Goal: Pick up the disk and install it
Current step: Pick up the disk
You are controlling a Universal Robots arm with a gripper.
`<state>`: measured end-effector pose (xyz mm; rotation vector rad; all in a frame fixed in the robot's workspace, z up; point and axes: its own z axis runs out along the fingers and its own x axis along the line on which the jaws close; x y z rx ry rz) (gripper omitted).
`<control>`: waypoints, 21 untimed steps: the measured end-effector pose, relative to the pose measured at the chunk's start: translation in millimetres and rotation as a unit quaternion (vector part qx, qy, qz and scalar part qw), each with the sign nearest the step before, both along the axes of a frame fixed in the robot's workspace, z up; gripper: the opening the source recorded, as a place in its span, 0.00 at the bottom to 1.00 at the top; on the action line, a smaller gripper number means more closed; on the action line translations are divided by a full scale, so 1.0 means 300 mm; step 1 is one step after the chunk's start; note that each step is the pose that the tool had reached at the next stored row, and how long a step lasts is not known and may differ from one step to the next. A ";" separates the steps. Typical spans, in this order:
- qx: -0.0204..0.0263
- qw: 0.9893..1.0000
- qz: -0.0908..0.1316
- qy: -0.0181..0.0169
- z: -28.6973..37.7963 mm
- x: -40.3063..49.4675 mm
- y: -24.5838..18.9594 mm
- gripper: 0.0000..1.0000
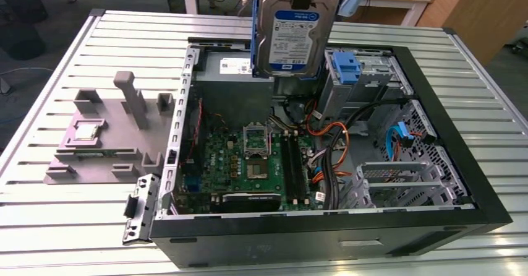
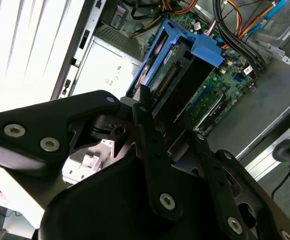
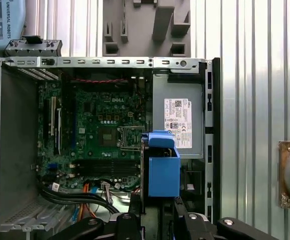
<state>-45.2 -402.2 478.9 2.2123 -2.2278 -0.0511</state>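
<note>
we see the gripper [image 2: 171,120] clamped on the top end of the disk [image 1: 293,34]. the disk hangs upright in the air over the open computer case [image 1: 330,229], above the back part near the power supply [image 3: 177,120].

we think the disk could slip, since it is held by one end only. if it fell, it would land on the motherboard [image 1: 251,164] or on the cables [image 1: 334,149] and could break something. we also think its blue bracket could catch on the orange and black cables, which lie loose in the middle of the case. a small tilt could make it bump the metal edge of the drive bay [image 1: 355,72].

there is lots of open room above the case. inside, it gets tight: the case walls stand all around, the drive bay is just beside the disk on the exterior view's right, and the cables fill the gap next to it. the grey holder [image 1: 107,140] on the worktop [image 1: 74,226] is well apart.
</note>
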 end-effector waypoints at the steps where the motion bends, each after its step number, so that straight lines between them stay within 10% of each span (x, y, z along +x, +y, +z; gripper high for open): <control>1: 0.000 1.000 0.000 0.000 0.000 0.000 -0.004 0.35; 21: 0.000 1.000 0.000 0.000 -0.003 0.001 -0.091 0.35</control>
